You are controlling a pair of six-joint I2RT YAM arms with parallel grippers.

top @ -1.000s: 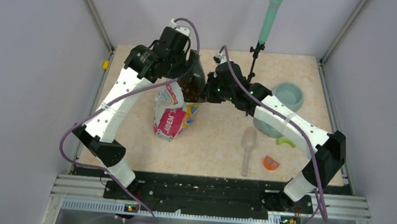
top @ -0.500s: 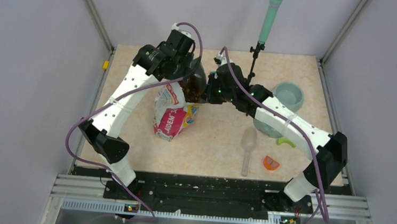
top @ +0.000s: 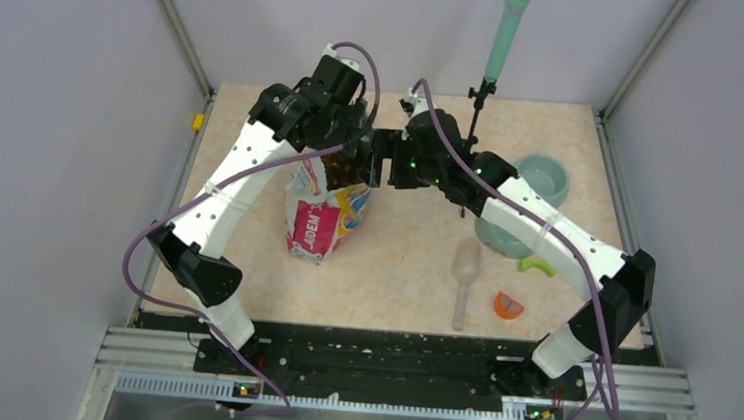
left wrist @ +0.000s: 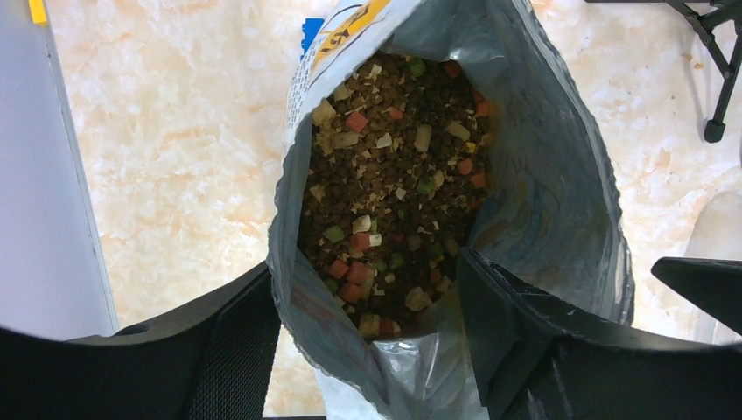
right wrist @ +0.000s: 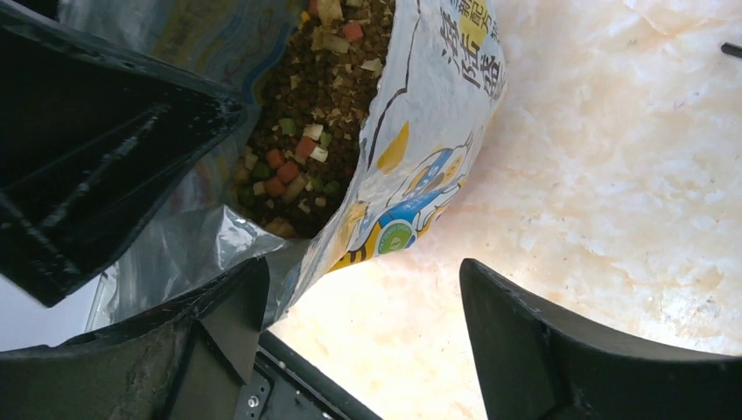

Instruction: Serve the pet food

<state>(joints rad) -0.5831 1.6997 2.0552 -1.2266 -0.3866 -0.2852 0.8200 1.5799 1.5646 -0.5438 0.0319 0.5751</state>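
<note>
While L tool (left wrist: 366,267) & R tool (right wrist: 360,265) gape, pet food (left wrist: 394,184) looks dark brown w/ red/green bits.

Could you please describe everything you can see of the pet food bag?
The bag is crinkly foil, white, yellow and pink outside with a cartoon animal, silver inside. It stands on the table, mouth open, holding brown kibble mixed with red, green and pale bits. The left pincer straddles its near rim, jaws wide.
</note>
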